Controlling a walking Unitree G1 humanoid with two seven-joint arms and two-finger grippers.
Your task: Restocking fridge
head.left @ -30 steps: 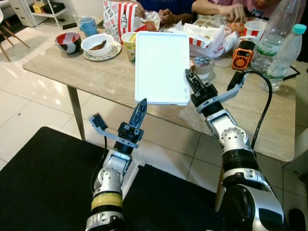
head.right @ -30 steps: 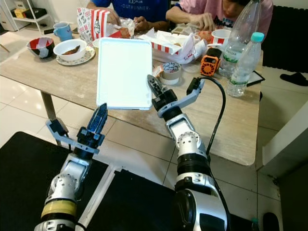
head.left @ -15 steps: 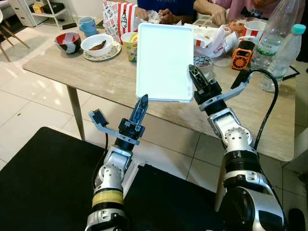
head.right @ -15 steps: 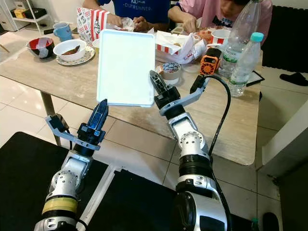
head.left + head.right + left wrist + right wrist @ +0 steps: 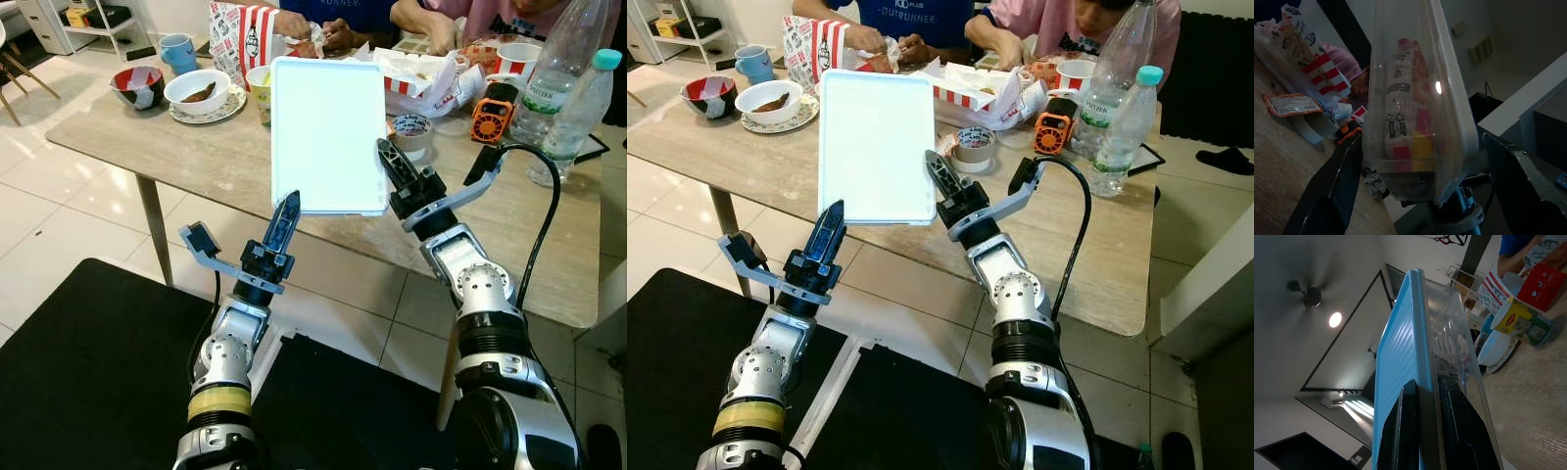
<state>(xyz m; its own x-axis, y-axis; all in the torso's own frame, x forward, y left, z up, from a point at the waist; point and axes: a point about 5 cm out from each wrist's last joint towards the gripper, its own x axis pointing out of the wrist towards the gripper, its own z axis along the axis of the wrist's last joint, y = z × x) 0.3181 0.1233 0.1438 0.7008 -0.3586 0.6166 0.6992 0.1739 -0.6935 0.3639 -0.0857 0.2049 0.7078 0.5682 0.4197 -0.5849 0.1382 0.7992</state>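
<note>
A clear plastic container (image 5: 326,132) with a pale blue lid stands upright in the air, in front of the table edge. My right gripper (image 5: 385,155) is shut on its lower right rim; in the right wrist view both fingers (image 5: 1447,401) pinch the blue lid edge (image 5: 1400,357). My left gripper (image 5: 289,204) sits at the container's lower left corner. In the left wrist view it is open, with the container (image 5: 1415,107) between the wide-spread fingers. Packets with red and yellow labels show inside the container.
The beige table (image 5: 176,147) carries bowls (image 5: 198,90), a blue mug (image 5: 179,51), striped takeaway boxes (image 5: 240,34), a tape roll (image 5: 412,134), an orange device (image 5: 493,113) and water bottles (image 5: 578,108). People's hands (image 5: 446,24) are at the far side. A black mat (image 5: 88,372) lies below me.
The container and my right gripper have shifted slightly to the left and down since half a second ago. My left gripper stays at the lower left corner.
</note>
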